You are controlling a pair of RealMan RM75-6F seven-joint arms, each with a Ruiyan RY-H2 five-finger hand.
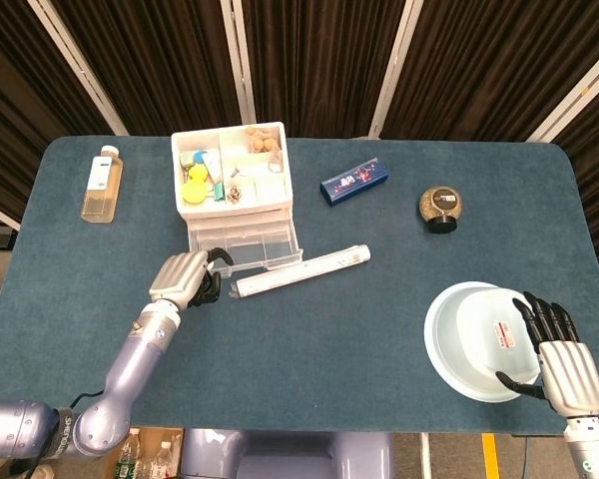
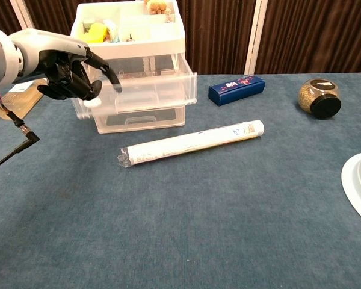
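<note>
Nearest the camera, at the lower right of the head view, the right robot hand (image 1: 559, 359) hovers with fingers straight and spread, holding nothing; its fingertips are over a pale blue bowl (image 1: 457, 317) on the blue tabletop (image 1: 359, 329). In the chest view only the bowl's edge (image 2: 356, 180) shows at the right border.

At the lower left of the head view, the left robot hand (image 1: 185, 276) has its fingers curled around the front left corner of a pulled-out clear drawer (image 1: 250, 239). The chest view shows the same robot hand (image 2: 66, 72) at the upper left, fingers hooked on the drawer's front edge (image 2: 150, 90).

Just right of that hand, a long white tube (image 1: 299, 270) lies slanted on the tabletop, near the drawer front but apart from it.

The drawer belongs to a white drawer unit (image 1: 230, 175) left of centre, its top tray filled with small items, among them yellow ones.

Farther back, a blue box (image 1: 354, 180) lies right of the unit, and a round jar (image 1: 441, 208) with a dark lid sits well to its right. A bottle (image 1: 102, 184) of amber liquid lies at the upper left.
</note>
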